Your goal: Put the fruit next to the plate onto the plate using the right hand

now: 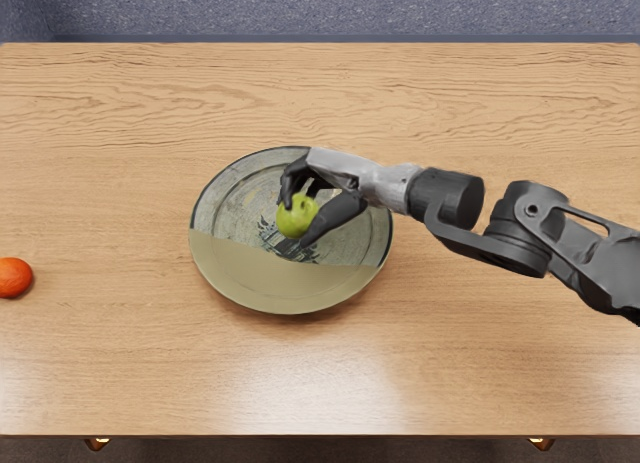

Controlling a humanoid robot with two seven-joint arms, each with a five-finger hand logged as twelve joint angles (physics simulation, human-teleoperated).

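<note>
Over the middle of the plate [240, 283], the right hand [318, 198] grips a green fruit [296, 216], seemingly small, light, firm and smooth-skinned, best pinched across its widest part.

Being gripped: a small yellow-green apple [297, 216], round, with a dark dimple on top, pinched between the dark fingers of the right hand [325, 186]. Sitting inside the rim of the plate [213, 198], just left of its centre; whether touching the surface beneath, not showing clearly. Lying flat and level, that plate: round, shallow, grey metal, mirroring in its far half and showing a dull olive tint across its near half.
</note>
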